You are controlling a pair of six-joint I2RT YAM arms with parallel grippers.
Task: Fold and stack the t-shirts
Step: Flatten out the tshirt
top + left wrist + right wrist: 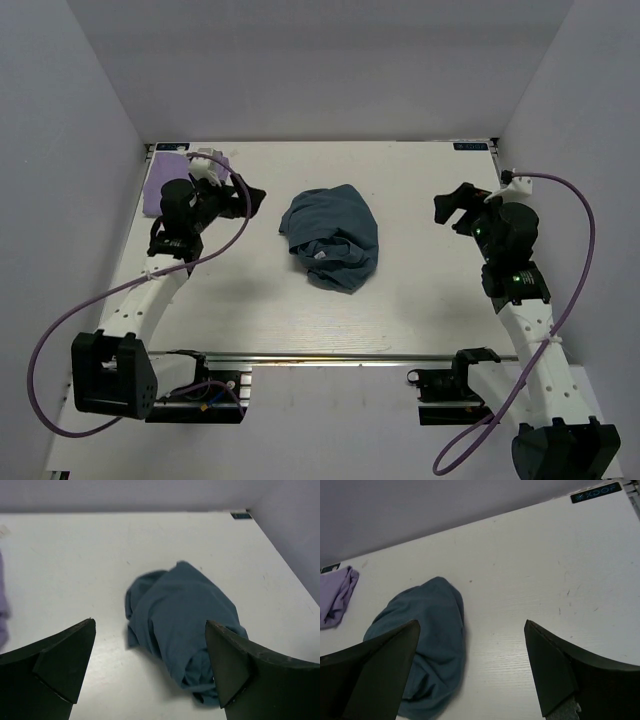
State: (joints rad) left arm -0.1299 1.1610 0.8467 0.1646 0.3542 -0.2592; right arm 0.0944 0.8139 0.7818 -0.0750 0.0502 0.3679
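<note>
Lavender tee at ten o'clock, half hidden behind left arm — cropped in both wrist views. Teal tee bunched at centre, white label visible only from above. Left gripper, right gripper — jaws spread, empty.

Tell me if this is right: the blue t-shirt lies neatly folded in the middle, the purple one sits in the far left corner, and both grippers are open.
Not quite. The slate-blue t-shirt is not folded; the top external view shows it crumpled in a heap in the middle. The rest holds: the lavender t-shirt sits in the far left corner, and the left gripper and right gripper are open.
</note>
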